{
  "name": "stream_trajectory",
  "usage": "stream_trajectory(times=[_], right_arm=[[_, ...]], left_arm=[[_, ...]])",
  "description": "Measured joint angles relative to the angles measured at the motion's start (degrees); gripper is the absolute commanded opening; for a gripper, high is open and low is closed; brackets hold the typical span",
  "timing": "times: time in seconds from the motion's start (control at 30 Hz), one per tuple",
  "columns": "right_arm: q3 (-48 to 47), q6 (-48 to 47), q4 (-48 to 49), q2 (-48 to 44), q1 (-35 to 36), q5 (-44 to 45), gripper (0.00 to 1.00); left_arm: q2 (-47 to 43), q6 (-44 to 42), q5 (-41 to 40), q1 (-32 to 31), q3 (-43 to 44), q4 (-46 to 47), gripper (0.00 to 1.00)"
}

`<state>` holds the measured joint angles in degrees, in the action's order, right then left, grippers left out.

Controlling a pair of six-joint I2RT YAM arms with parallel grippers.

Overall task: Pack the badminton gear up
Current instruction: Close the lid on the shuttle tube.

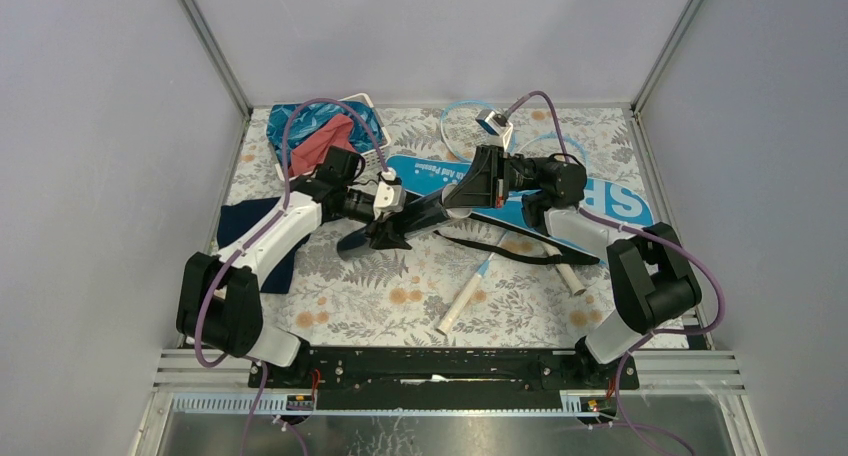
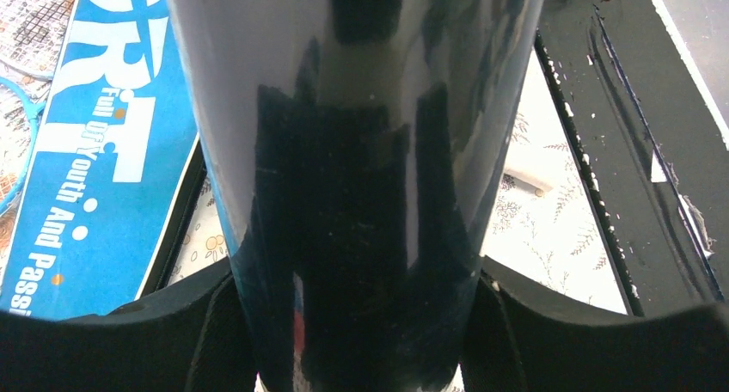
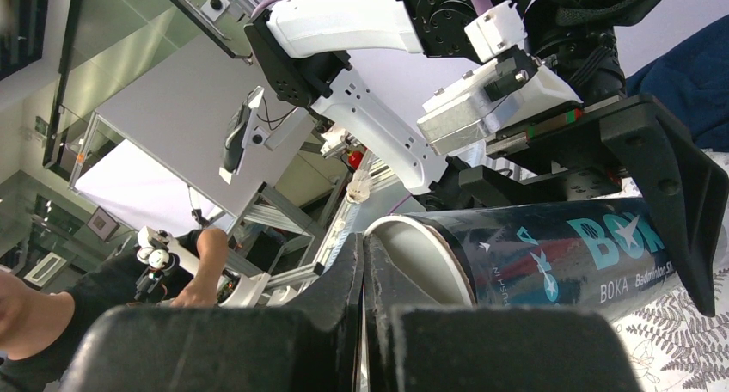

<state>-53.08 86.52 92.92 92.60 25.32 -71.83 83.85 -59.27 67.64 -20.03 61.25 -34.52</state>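
The long black tube [image 1: 420,216] hangs tilted over the table's middle, and my left gripper [image 1: 395,226] is shut on it. In the left wrist view both fingers [image 2: 550,323] press the tube's [image 2: 361,151] sides. My right gripper [image 1: 470,191] is shut, its tips [image 3: 363,246] right at the rim of the tube's open mouth [image 3: 430,246]; I cannot tell whether they pinch that rim. The blue "SPORT" bag [image 1: 610,201] lies flat behind. One racket's white handle [image 1: 460,301] lies at the front, another [image 1: 568,276] to its right. Light-blue racket heads [image 1: 465,126] lie at the back.
A white basket [image 1: 355,106] holding blue and red cloths [image 1: 310,136] stands at the back left. A navy cloth [image 1: 245,221] lies under the left arm. The bag's black strap [image 1: 500,251] loops across the floral tablecloth. Grey walls close in three sides.
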Motion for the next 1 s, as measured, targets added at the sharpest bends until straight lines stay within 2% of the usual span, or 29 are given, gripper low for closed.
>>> stream_trajectory(times=[0.37,0.5,0.6,0.77,1.0], right_arm=[[0.50,-8.92,-0.59,-2.03,-0.11,3.54,0.00],[0.50,-15.50,-2.45,-3.48,-0.37,6.23,0.01],[0.48,-20.83,-4.42,-4.79,-0.79,8.02,0.06],[0.48,-27.82,-8.87,-6.64,-0.85,10.03,0.23],[0.44,-35.95,-15.80,-8.98,-0.85,11.50,0.36]], left_arm=[[2.21,3.69,-0.37,-1.53,4.24,-2.10,0.00],[2.25,11.54,-0.42,-2.80,4.70,1.90,0.00],[2.23,16.70,-0.35,-3.74,4.70,4.87,0.00],[2.23,21.03,-0.26,-4.26,4.70,7.65,0.00],[2.23,24.17,-0.61,-4.66,4.52,9.46,0.00]])
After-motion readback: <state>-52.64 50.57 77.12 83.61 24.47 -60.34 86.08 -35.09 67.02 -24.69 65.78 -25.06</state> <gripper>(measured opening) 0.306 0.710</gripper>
